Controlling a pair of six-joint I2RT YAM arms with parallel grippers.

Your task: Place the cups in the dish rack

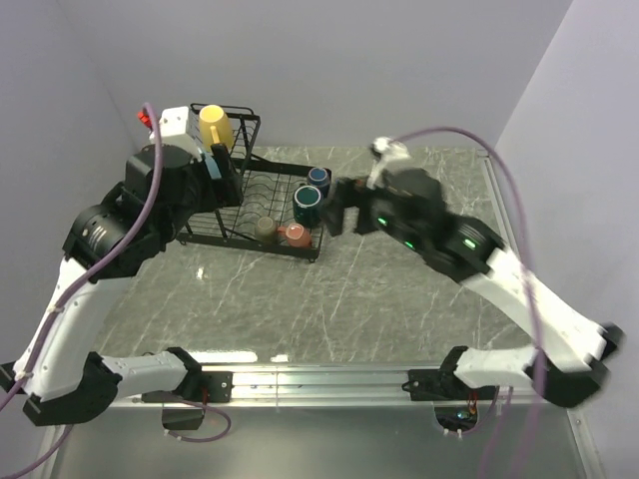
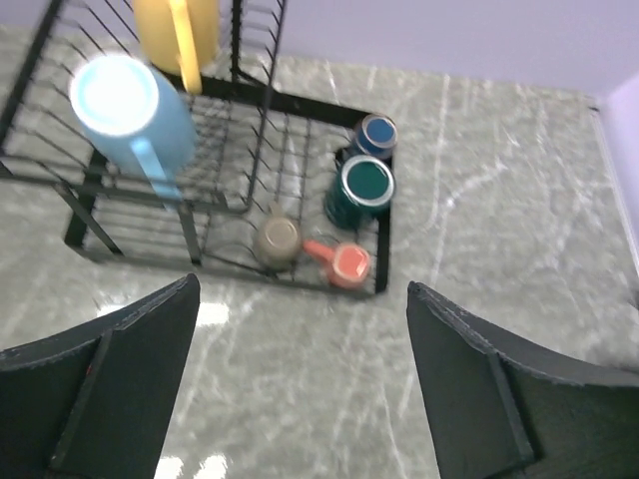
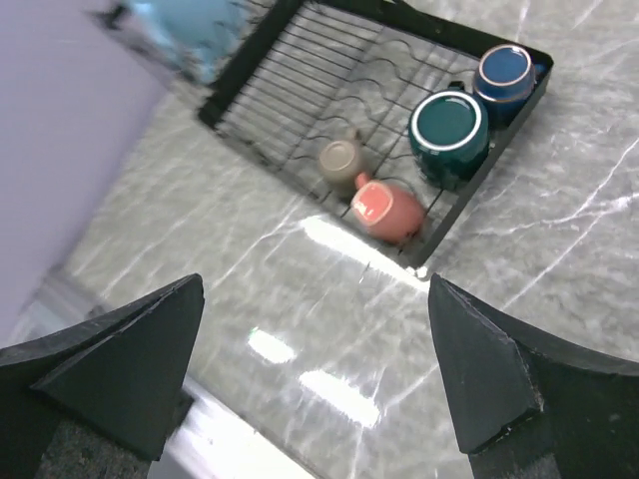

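The black wire dish rack [image 1: 250, 238] [image 2: 384, 249] [image 3: 458, 200] stands at the far left of the table. In its raised basket are a yellow cup [image 1: 215, 127] [image 2: 175, 30] and a light blue cup [image 2: 130, 110] [image 3: 190, 25]. On the flat tray stand a dark teal cup [image 1: 307, 205] [image 2: 364, 190] [image 3: 449, 130], a navy cup [image 1: 319, 178] [image 2: 377, 135] [image 3: 504, 70], an olive-brown cup [image 1: 265, 228] [image 2: 278, 239] [image 3: 342, 160] and a salmon-red cup [image 1: 295, 236] [image 2: 349, 264] [image 3: 389, 210]. My left gripper [image 1: 225, 175] [image 2: 305, 379] hangs open over the rack's left side, holding nothing. Just right of the rack, my right gripper [image 1: 339, 210] [image 3: 315, 369] is open and holds nothing.
A white block with a red part [image 1: 170, 122] sits on top of my left gripper. Walls close in the left, back and right. The grey marble table [image 1: 379, 289] ends at a metal rail [image 1: 319, 384] along the near edge.
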